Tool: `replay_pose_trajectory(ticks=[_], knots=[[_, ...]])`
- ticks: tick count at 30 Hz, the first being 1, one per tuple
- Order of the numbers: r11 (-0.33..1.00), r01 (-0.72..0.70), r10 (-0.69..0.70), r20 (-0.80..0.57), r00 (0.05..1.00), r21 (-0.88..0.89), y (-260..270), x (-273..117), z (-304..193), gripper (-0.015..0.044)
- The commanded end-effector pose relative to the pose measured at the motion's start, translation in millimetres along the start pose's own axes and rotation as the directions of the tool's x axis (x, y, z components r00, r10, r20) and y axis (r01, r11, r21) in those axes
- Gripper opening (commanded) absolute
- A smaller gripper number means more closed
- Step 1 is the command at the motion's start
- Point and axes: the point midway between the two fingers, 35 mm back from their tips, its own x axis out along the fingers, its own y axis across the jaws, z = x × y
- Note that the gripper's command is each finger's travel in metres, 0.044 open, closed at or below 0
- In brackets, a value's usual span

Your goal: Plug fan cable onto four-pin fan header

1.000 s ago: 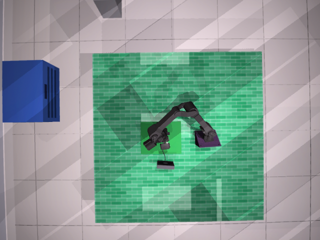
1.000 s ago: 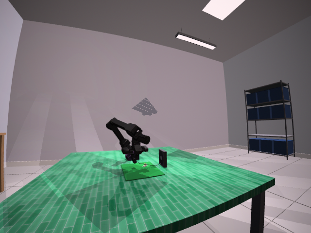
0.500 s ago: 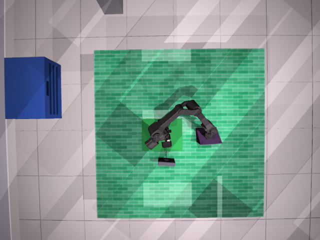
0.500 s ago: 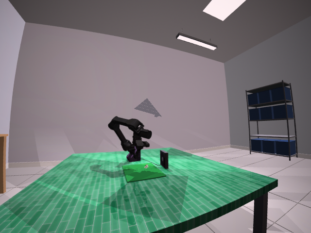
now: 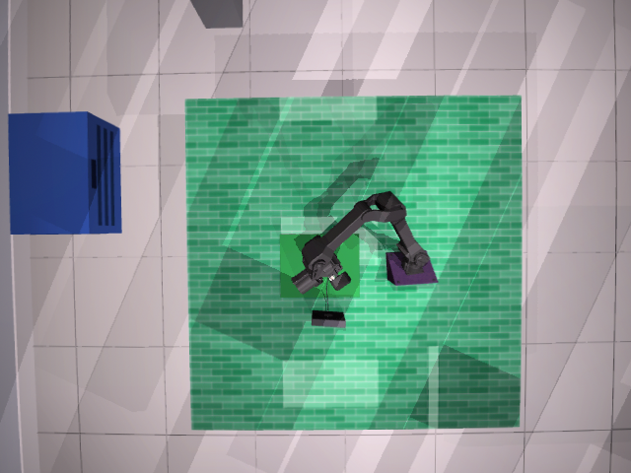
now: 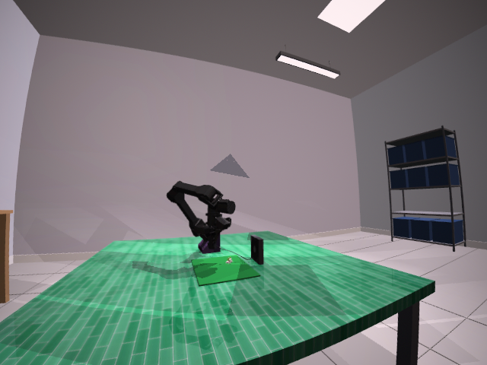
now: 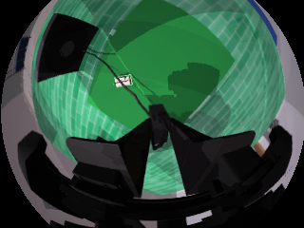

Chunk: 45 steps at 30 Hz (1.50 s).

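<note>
The fan (image 5: 328, 318) (image 6: 256, 250) (image 7: 66, 47) is a black square block standing upright beside the green board (image 5: 288, 244) (image 6: 212, 277) (image 7: 190, 43). Its thin dark cable (image 7: 114, 73) runs over the board to a small black plug (image 7: 158, 113). My gripper (image 7: 160, 122) is shut on the plug and holds it raised above the board. The four-pin fan header (image 6: 229, 260) (image 7: 127, 82) is a small white part on the board. In the wrist view it lies up and left of the plug, apart from it. The cable passes across it in that view. The pins are too small to make out.
The board lies on a green brick-patterned table (image 5: 473, 203) (image 6: 137, 306). The arm's purple base (image 5: 415, 276) (image 6: 212, 247) stands beyond one side of the board. A blue cabinet (image 5: 48, 172) is off the table. A shelf rack with blue bins (image 6: 424, 176) stands far behind.
</note>
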Motion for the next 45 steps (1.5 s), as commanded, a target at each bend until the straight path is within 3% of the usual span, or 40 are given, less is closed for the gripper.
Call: replay_pose_trajectory(ticks=[1,7,14,31,45], knots=[[0.994,0.024,-0.02,0.038,0.999,-0.107,-1,-2,-1,0.0],[0.954,0.072,-0.048,0.088,0.995,-0.291,1,-3,-2,0.0],[0.948,0.071,-0.043,0.095,0.995,-0.311,1,-2,-2,0.0],[0.938,-0.112,0.17,0.154,0.973,-0.327,10,21,-9,0.0],[0.903,-0.242,0.344,0.261,0.902,-0.355,17,36,-11,0.0]])
